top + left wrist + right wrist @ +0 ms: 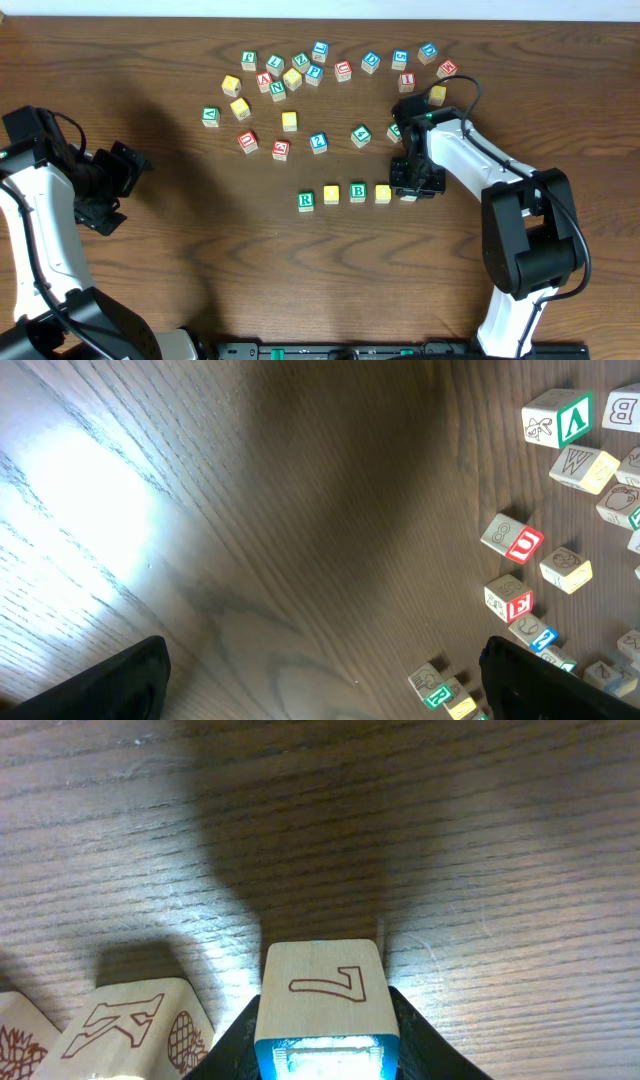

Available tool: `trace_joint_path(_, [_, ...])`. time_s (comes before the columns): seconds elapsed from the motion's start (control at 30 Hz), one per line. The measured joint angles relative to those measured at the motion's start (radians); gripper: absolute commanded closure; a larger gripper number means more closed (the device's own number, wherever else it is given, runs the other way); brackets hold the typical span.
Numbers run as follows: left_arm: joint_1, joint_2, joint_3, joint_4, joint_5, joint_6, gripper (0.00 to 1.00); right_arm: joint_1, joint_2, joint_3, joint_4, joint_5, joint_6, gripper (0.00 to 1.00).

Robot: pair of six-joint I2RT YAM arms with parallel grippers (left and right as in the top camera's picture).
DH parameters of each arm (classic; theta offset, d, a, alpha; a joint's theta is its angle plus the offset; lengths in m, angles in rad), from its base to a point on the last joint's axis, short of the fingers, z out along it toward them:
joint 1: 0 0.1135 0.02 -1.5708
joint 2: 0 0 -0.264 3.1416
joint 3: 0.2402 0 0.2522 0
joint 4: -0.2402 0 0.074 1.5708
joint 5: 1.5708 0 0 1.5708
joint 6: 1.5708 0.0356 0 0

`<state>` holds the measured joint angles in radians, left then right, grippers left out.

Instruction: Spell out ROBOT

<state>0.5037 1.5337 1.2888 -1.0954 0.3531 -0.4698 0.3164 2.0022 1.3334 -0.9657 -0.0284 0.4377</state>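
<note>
Now blue cube (322,990) within right gripper (414,187).

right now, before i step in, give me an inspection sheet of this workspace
surface: wood-grain table, no spills seen
job's things: green R, yellow cube, green B and second yellow cube sit in a row; blue-faced cube is being released at the row's end past the second yellow cube, letter not readable
clutter: loose letter cubes scattered beyond the row
grippers: left gripper open, empty, away from the cubes; right gripper opening around the blue-faced cube
cables: black cable loops over the right arm
surroundings: pale strip along the far edge, black rail along the near edge
</note>
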Motion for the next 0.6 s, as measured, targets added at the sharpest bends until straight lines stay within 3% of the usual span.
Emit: trace_joint_path(0.6, [0.000,0.000,0.000,0.000,0.000,0.000,0.02,0.020,0.000,0.000,0.007,-0.005,-0.033,0.63])
